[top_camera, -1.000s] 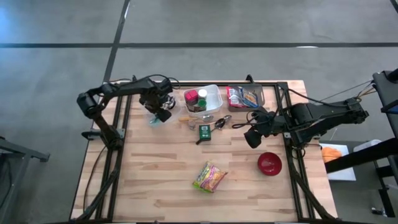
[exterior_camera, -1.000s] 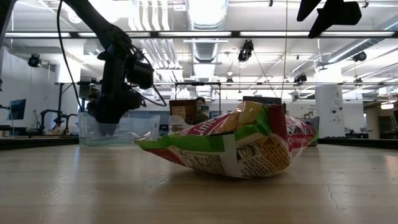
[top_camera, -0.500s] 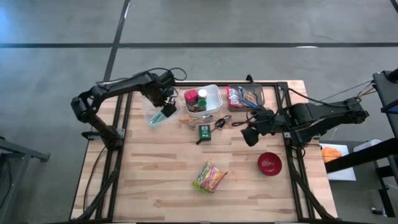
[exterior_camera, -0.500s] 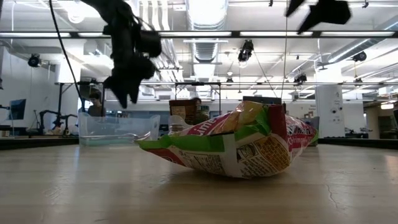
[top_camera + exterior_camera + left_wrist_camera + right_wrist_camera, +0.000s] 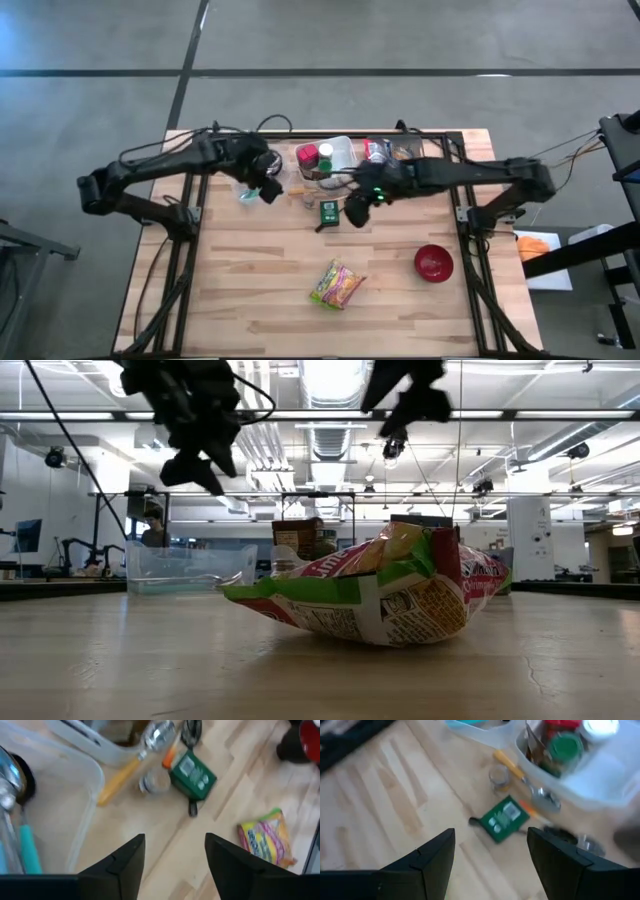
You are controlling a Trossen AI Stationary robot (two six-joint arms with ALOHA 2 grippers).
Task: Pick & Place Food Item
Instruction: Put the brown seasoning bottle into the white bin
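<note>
A colourful snack bag (image 5: 337,284) lies flat on the wooden table, toward the near edge; it fills the middle of the low view as the snack bag (image 5: 390,595). A small green packet (image 5: 328,211) lies at the table's centre. My left gripper (image 5: 268,190) hangs open above the near right corner of a clear tub (image 5: 248,186) at the far left; nothing is between its fingers (image 5: 125,865). My right gripper (image 5: 355,212) hovers open just right of the green packet (image 5: 502,820), well above the table, and holds nothing.
A clear bin (image 5: 330,160) with jars and another tray (image 5: 393,153) stand at the far edge. An orange-handled utensil (image 5: 510,770) and a small glass jar (image 5: 498,774) lie by the green packet. A red bowl (image 5: 433,262) sits at the right. Bare wood surrounds the snack bag.
My left gripper has risen out of the clear tub at the far left and tipped up to a shallower slant. My right gripper has swung toward the table's left, from beside the red bowl's far side to over the green packet. Nothing on the table has moved.
</note>
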